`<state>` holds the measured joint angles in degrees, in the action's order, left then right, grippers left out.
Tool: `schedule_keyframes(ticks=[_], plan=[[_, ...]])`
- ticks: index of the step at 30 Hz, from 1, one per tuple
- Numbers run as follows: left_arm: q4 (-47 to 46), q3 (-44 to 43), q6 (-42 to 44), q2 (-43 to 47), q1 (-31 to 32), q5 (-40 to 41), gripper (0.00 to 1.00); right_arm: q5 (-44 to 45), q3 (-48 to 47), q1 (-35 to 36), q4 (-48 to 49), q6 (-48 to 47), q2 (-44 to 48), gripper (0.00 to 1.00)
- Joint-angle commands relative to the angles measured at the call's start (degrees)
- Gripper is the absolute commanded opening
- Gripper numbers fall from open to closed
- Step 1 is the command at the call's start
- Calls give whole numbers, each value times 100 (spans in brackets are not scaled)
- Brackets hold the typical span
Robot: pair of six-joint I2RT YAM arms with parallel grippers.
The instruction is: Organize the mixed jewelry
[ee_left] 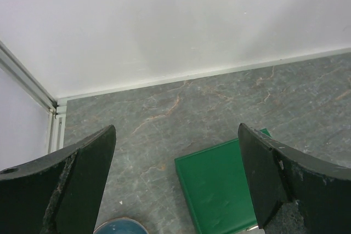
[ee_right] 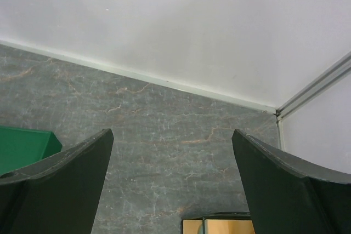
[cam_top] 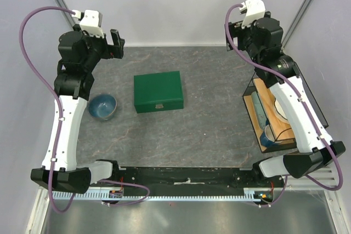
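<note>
The mixed jewelry does not show in any view. A closed green box (cam_top: 158, 91) lies on the grey marbled table, with a small metal clasp on its near side; it also shows in the left wrist view (ee_left: 219, 190) and at the left edge of the right wrist view (ee_right: 22, 146). My left gripper (cam_top: 116, 39) is raised at the back left, open and empty, with the box below between its fingers (ee_left: 71, 184). My right gripper (cam_top: 237, 31) is raised at the back right, open and empty, above bare table.
A blue bowl (cam_top: 102, 106) sits left of the green box; its rim shows in the left wrist view (ee_left: 122, 226). A black wire rack (cam_top: 274, 116) with a wooden board and a blue cup stands at the right, under the right arm. White walls close the back.
</note>
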<state>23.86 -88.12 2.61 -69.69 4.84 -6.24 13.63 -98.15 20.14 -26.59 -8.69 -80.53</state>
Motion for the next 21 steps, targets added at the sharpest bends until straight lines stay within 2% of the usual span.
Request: schedule_keyframes(ticks=[1, 21], plan=[[-232, -232, -358, -27, -36, -106, 99, 377, -328, 7, 233, 192, 99, 98], [-364, -232, -323, 52, -45, -167, 99, 343, -293, 7, 409, 254, 187, 98]])
